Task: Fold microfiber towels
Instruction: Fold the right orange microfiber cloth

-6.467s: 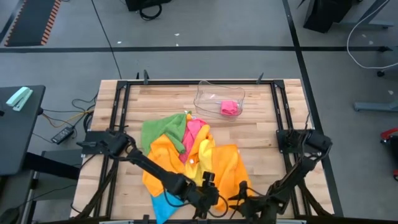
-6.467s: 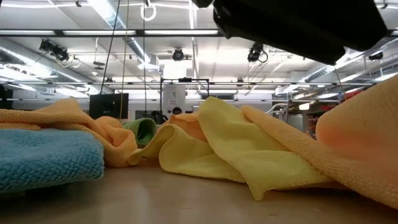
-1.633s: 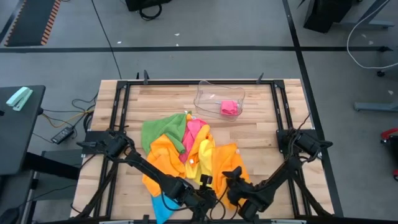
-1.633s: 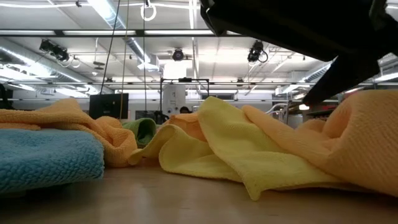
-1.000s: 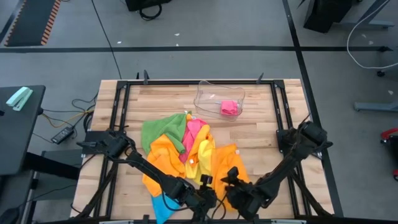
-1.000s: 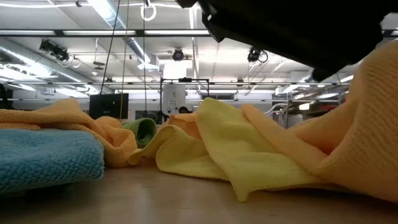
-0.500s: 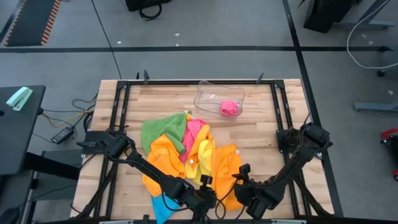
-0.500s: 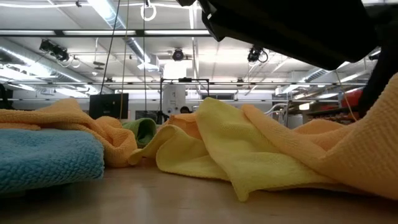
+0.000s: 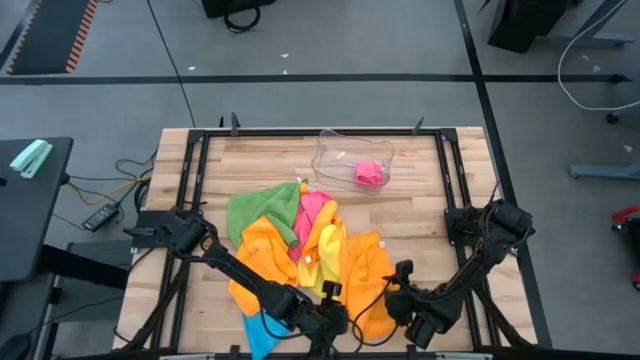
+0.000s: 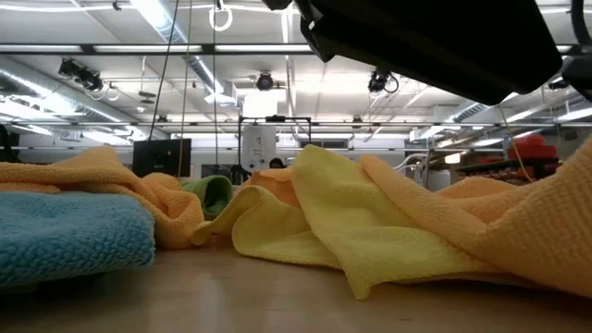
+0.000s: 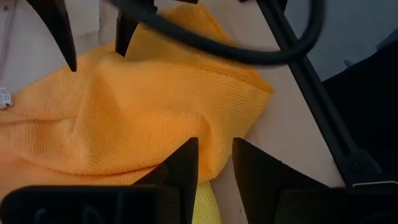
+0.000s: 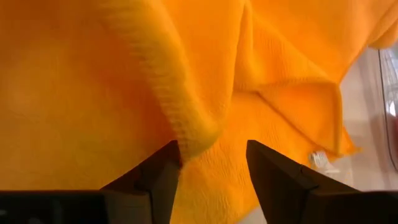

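Orange microfiber towel (image 9: 365, 275) at the near edge of the table (image 9: 420, 215), part of a loose heap with the green towel (image 9: 258, 212), pink towel (image 9: 312, 208), yellow towel (image 9: 326, 262) and blue towel (image 9: 262, 328); one folded pink cloth (image 9: 370, 173) lay in the clear tray (image 9: 335, 150). The step in hand appeared to be securing an edge of the orange towel so it could be drawn out and spread. The left gripper (image 9: 322, 322), low over the heap's near side, had its jaws narrowly apart with nothing between them. The right gripper (image 9: 400, 300), reaching in from the right, stood parted around a ridge of orange cloth (image 12: 199, 134), not visibly clamped. The next move probably called for closing there, then lifting the cloth.
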### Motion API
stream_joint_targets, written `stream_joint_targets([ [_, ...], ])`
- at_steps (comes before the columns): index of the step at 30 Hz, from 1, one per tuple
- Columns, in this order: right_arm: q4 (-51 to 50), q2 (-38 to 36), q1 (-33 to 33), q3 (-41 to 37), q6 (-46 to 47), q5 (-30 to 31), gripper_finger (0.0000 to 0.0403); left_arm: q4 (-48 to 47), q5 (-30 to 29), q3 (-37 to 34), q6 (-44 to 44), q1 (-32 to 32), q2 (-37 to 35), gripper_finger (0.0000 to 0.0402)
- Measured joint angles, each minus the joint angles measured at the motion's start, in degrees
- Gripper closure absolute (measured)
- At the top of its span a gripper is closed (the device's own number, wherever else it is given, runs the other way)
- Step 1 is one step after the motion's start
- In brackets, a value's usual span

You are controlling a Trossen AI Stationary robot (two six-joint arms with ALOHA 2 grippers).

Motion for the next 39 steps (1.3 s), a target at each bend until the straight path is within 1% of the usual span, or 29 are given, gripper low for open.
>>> stream_joint_targets([
  [3,0.23,0.00,0.02,-0.88,0.86,-0.70,0.0246,0.00,0.02,0.00,0.00,0.00,0.00,0.0294],
  [5,0.25,0.00,-0.09,-1.05,1.26,-0.90,0.0277,0.00,0.00,0.00,0.00,0.00,0.00,0.0294],
  [9,0.66,0.00,-0.09,-1.05,1.24,-0.88,0.0354,0.00,0.02,0.00,0.00,0.00,0.00,0.0294],
  [11,0.66,0.00,-0.09,-1.05,1.22,-0.91,0.0383,0.00,0.00,0.00,0.00,0.02,0.00,0.0294],
  [12,0.66,0.00,-0.06,-1.05,1.14,-0.92,0.0391,0.00,0.00,0.00,0.00,0.00,0.00,0.0294],
  [15,0.60,-0.95,0.42,-1.05,0.83,-2.02,0.0395,0.00,0.02,0.00,-0.02,0.00,0.00,0.0294],
  [22,0.60,-5.71,2.26,-0.99,0.59,-3.06,0.0396,0.00,0.02,0.00,-0.01,0.00,-0.02,0.0294],
  [23,0.60,-6.31,2.45,-1.00,0.57,-4.34,0.0396,0.00,0.01,0.00,-0.02,0.00,-0.02,0.0294],
  [26,0.62,-8.48,2.58,-0.98,0.57,-11.28,0.0396,0.00,0.02,0.00,-0.02,0.00,-0.05,0.0294],
  [29,0.60,-10.31,2.99,-0.98,0.58,-16.22,0.0396,0.01,0.00,0.00,-0.02,0.00,-0.11,0.0294],
  [34,0.64,-11.68,4.22,-0.96,1.05,-20.02,0.0396,0.02,0.01,0.00,-0.02,-0.02,-0.11,0.0294],
  [39,0.56,-9.93,4.15,-0.96,2.88,-26.09,0.0396,0.02,0.02,-0.02,-0.02,0.00,-0.11,0.0294],
])
